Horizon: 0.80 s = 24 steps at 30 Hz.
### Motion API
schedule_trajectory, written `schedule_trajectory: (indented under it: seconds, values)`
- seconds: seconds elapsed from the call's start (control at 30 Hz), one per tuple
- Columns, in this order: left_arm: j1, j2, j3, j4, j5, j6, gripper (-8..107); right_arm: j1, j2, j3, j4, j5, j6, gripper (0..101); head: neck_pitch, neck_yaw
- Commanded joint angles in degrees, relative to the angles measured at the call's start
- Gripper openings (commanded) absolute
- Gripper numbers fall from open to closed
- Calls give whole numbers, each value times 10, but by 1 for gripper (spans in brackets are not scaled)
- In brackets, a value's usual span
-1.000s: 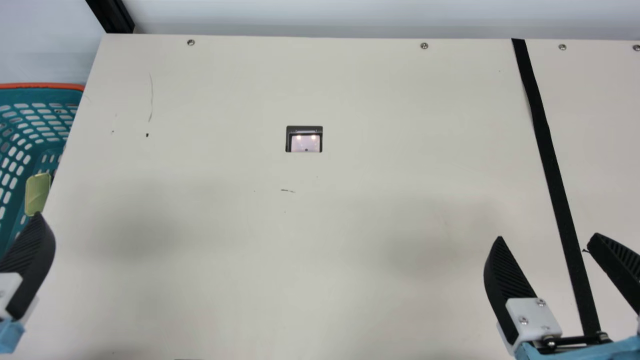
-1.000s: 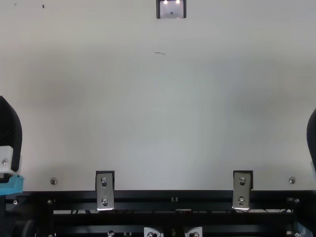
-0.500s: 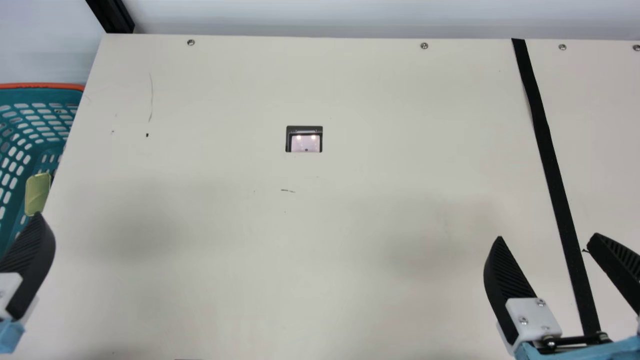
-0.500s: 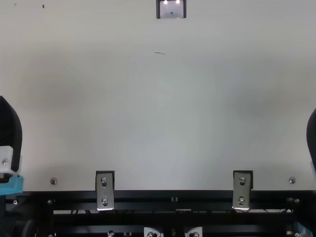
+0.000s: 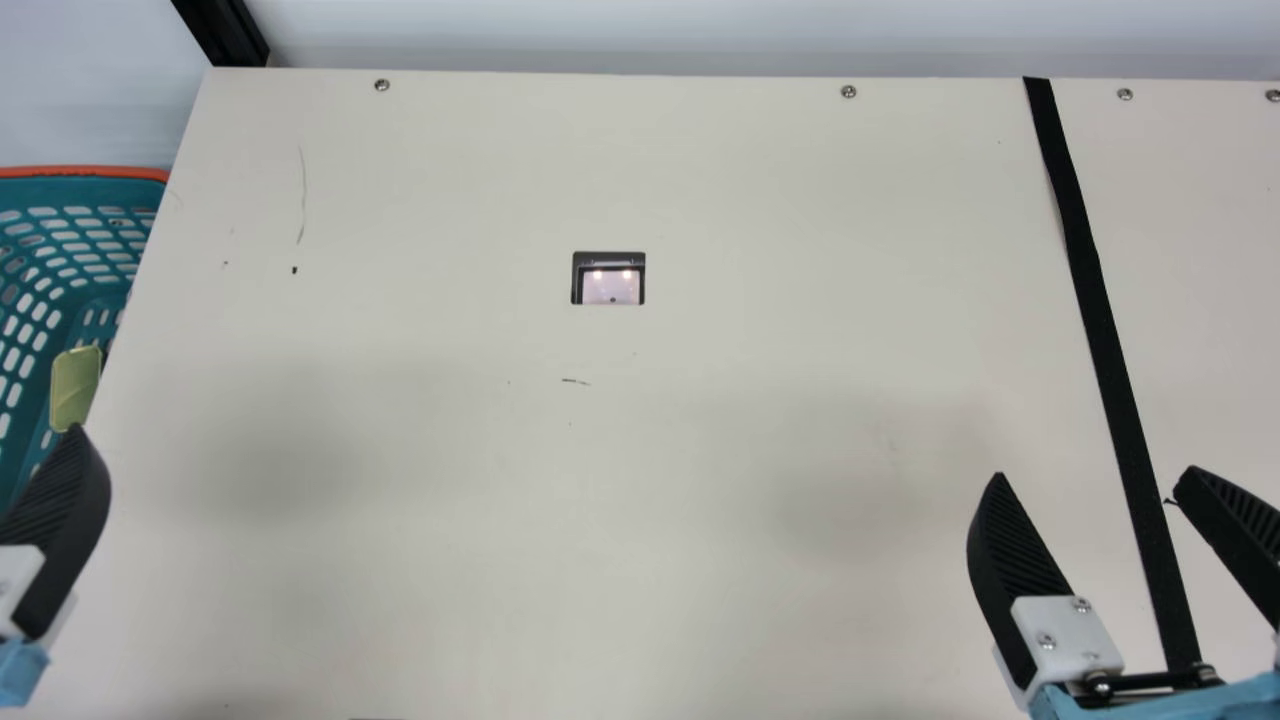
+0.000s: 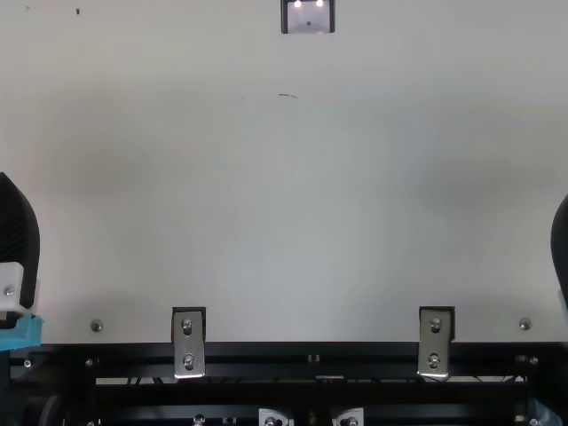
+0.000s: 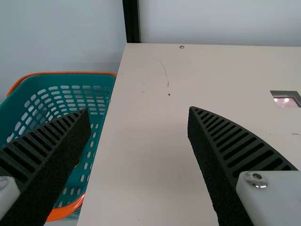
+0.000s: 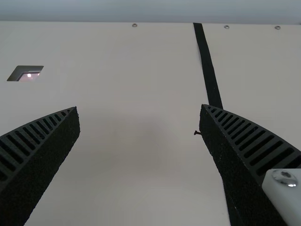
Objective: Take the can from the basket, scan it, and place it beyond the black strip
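Left gripper [image 5: 62, 530] and right gripper [image 5: 1094, 473] gape wide, empty; the teal basket [image 5: 80, 173] holds a yellow-green item [image 5: 76, 388].

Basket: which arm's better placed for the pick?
Left, I'd say. The left claw is open right by the basket, where a yellow-green item sits; the right claw is away at the black strip.

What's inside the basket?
A yellow-green thing is in the basket, near the table. The left gripper and the table's edge cover some of the basket, so I can't see what else might be there.
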Motion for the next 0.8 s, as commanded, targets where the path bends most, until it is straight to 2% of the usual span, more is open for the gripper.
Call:
schedule_trajectory:
  seconds: [0.0,0.4,0.77]
  values:
    - [0,0,0,0,0,0,90,0,0,0,0,0,0,101,-1,5]
    - [0,0,0,0,0,0,90,0,0,0,0,0,0,101,-8,96]
    - [0,0,0,0,0,0,90,0,0,0,0,0,0,101,-26,212]
